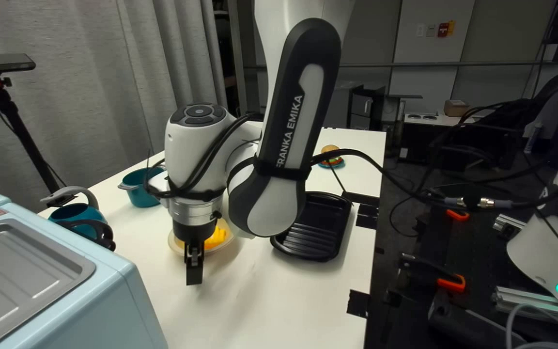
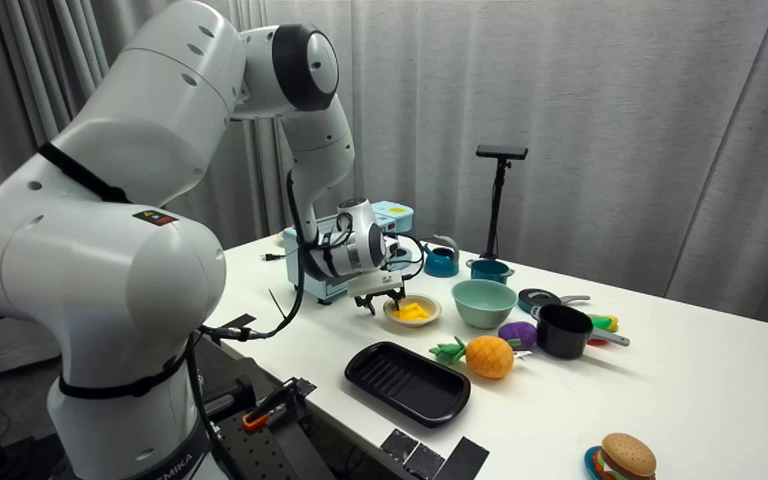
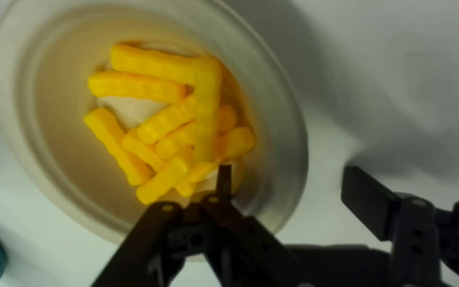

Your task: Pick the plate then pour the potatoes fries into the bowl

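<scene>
The cream plate (image 2: 432, 311) rests on the table, holding the yellow potatoes fries (image 3: 165, 123). In the wrist view its rim passes between the fingers of my gripper (image 3: 287, 183). One fingertip (image 3: 224, 175) is over the inside of the plate, the other (image 3: 367, 203) outside it above bare table. The jaws stand open with a visible gap to the rim on the outer side; whether the inner finger touches the plate I cannot tell. The mint-green bowl (image 2: 484, 305) stands right beside the plate in an exterior view and looks empty as far as its inside shows.
A black ribbed tray (image 2: 407, 387) lies nearer the robot base. Near the bowl are a pineapple toy (image 2: 489, 357), a purple toy (image 2: 517, 333) and a black pot (image 2: 561, 333). A teal kettle (image 2: 441, 262), a teal pot (image 2: 489, 271) and a light-blue oven (image 1: 114, 300) stand behind.
</scene>
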